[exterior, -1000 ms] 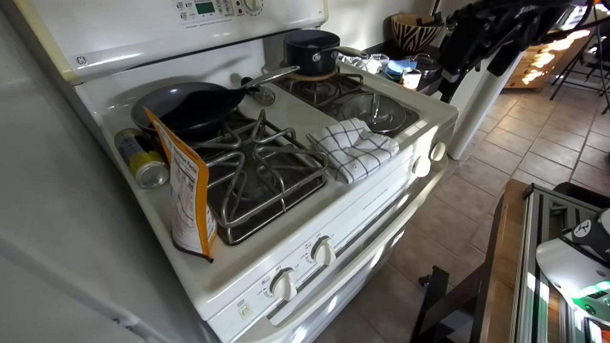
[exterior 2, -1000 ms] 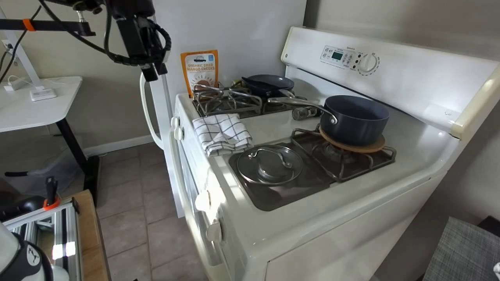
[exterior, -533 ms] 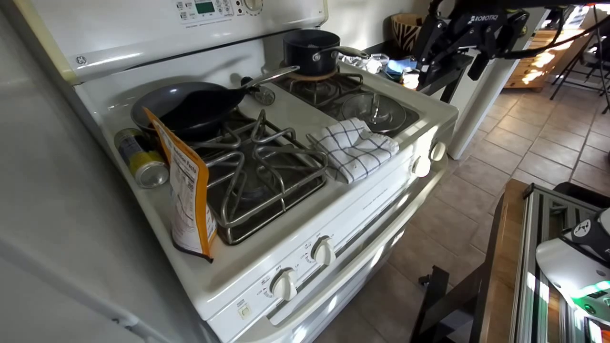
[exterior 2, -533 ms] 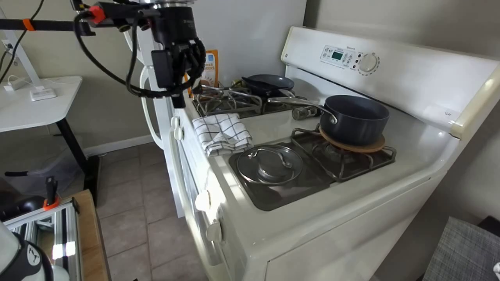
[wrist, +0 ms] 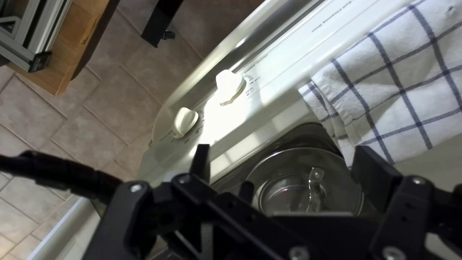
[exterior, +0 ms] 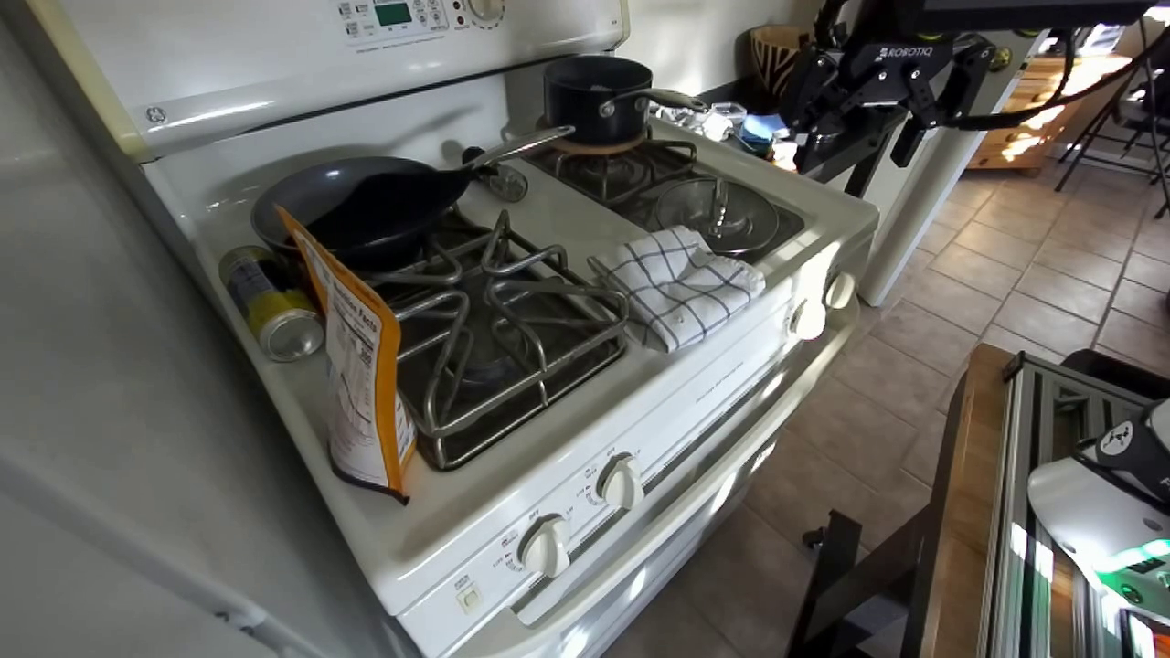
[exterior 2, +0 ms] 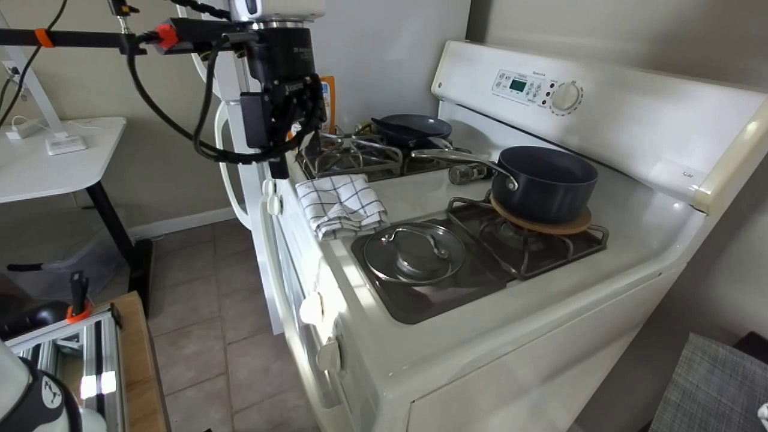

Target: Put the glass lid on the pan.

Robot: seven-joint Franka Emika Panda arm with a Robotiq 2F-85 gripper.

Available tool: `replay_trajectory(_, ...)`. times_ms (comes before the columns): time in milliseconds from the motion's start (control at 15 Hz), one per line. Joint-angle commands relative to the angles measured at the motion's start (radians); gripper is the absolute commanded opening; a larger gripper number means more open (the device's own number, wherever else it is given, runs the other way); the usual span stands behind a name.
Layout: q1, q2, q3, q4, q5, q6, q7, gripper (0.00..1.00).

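In the wrist view we see a checked dish towel (wrist: 391, 85) at upper right, just beside the glass lid (wrist: 305, 178) at lower centre. In an exterior view, an orange-edged food pouch (exterior: 359, 393) at left partly hides the black frying pan (exterior: 338, 187). The lid lies right way up, see-through, thin-rimmed. Our gripper (wrist: 281, 163) points down, fingers spread wide.

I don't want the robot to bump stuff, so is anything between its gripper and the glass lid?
Nothing that I can see. The wrist view shows the glass lid beyond the open gripper, which itself hides part of it. The checkered towel lies close beside the lid; I can't tell whether they touch.
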Motion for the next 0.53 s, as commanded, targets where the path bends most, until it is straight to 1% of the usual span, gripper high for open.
replay_trajectory(0, 0.008, 0.029, 0.014, -0.013, -0.029, 0.063, 0.122, 1.00)
replay_trajectory(133, 0.000, 0.054, 0.039, -0.024, -0.068, 0.128, 0.206, 1.00)
replay_trajectory(200, -0.012, 0.069, 0.057, -0.030, -0.113, 0.169, 0.250, 1.00)
replay_trajectory(333, -0.037, 0.101, 0.089, -0.033, -0.245, 0.217, 0.327, 1.00)
replay_trajectory(467, -0.063, 0.142, 0.123, -0.032, -0.391, 0.256, 0.468, 1.00)
